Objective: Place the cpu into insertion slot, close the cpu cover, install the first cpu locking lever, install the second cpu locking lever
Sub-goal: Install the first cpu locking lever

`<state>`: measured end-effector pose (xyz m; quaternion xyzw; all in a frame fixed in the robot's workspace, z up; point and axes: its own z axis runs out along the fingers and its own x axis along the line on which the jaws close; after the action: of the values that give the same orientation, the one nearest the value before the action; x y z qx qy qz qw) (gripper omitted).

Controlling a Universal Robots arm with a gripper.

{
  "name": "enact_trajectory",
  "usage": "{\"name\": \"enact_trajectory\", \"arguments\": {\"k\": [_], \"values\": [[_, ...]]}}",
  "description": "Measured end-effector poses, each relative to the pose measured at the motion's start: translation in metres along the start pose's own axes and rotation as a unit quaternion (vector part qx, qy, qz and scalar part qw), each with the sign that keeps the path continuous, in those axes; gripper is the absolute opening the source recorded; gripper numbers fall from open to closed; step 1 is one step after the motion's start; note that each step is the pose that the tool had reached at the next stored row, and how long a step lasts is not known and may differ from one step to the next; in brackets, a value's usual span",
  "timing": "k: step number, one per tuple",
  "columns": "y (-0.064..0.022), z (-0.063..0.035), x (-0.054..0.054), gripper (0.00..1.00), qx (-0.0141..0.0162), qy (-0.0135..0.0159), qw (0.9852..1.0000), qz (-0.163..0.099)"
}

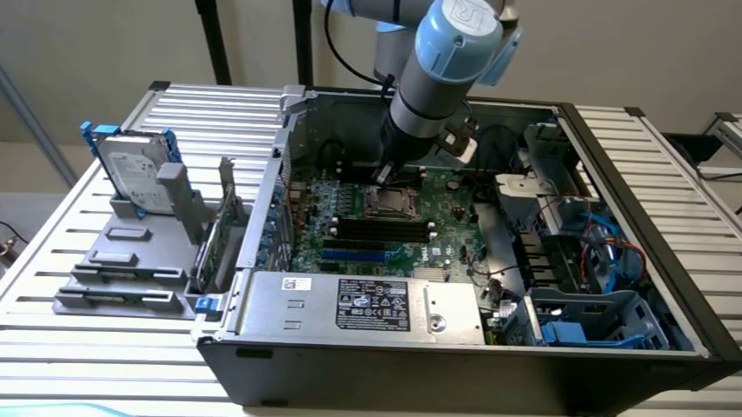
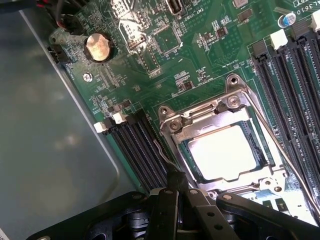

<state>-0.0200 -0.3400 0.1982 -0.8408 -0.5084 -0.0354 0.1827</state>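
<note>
cpu [image 2: 225,152] within cpu cover [image 2: 205,117]; wrist view

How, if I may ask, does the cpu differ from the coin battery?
The cpu is square, the coin battery round. The cpu looks pale silver, the battery coppery. The cpu sits framed by the cpu cover; the battery sits apart from it. Both lie flat.
</note>
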Motion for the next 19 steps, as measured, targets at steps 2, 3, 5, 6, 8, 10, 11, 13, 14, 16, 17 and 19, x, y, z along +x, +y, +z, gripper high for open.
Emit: {"name": "enact_trajectory", "arguments": {"k": [2, 3, 5, 6, 8, 10, 11, 13, 14, 16, 17, 19], "values": [[-0.0001, 0.0001, 0.0002, 0.11, 0.001, -0.0005, 1.0, 0.0], [-0.0003, 0.0002, 0.0005, 0.11, 0.0015, -0.0009, 1.0, 0.001], [-0.0005, 0.0005, 0.0012, 0.11, 0.0024, -0.0013, 1.0, 0.001], [-0.0008, 0.0006, 0.0016, 0.11, 0.0028, -0.0015, 1.0, 0.001], [-0.0013, 0.0011, 0.0026, 0.11, 0.0035, -0.0016, 1.0, 0.001], [-0.0014, 0.0013, 0.0029, 0.11, 0.0037, -0.0018, 1.0, 0.001], [-0.0014, 0.0013, 0.0029, 0.11, 0.0038, -0.0019, 1.0, 0.001], [-0.0011, 0.0015, 0.0029, 0.11, 0.0039, -0.0019, 1.0, 0.002], [-0.0008, 0.0016, 0.0031, 0.11, 0.0039, -0.0019, 1.0, 0.002], [0.0004, 0.0016, 0.0036, 0.11, 0.0039, -0.002, 1.0, 0.002], [0.0014, 0.0016, 0.0041, 0.11, 0.0039, -0.002, 1.0, 0.002], [0.0034, 0.0016, 0.0051, 0.11, 0.0039, -0.002, 1.0, 0.002]]}}
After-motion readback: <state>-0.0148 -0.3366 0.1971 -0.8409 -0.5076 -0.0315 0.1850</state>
